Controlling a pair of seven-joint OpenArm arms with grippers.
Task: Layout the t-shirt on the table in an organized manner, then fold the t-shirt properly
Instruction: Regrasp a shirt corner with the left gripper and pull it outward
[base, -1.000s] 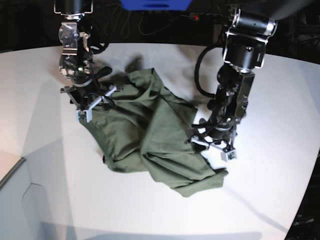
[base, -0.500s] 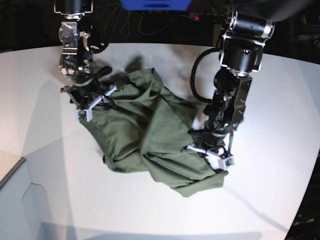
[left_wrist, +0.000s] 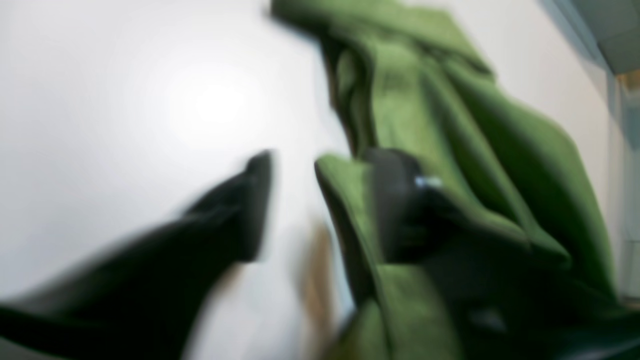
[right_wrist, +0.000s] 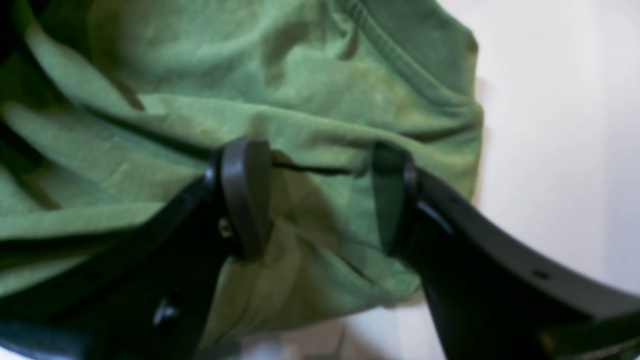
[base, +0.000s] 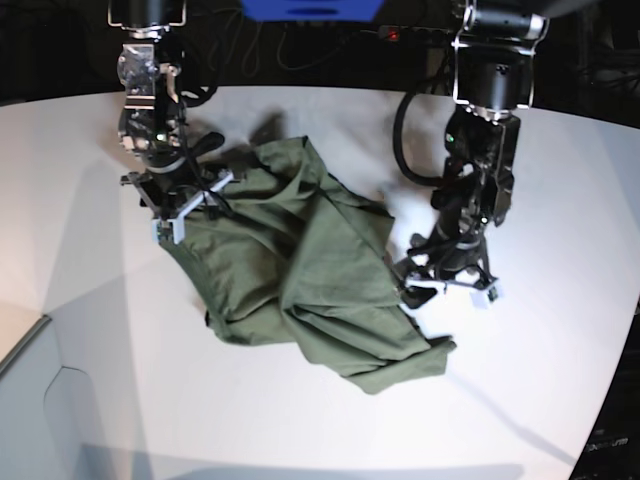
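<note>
In the left wrist view, heavily blurred, the left gripper is seen with its jaws spread wide, a fold of the t-shirt lying beneath one finger though not pinched between the two. The right wrist view shows the right gripper parted over a rumpled edge of the shirt without clamping it. Only in the base view is the whole shirt seen, crumpled in a heap on the table between the two arms.
</note>
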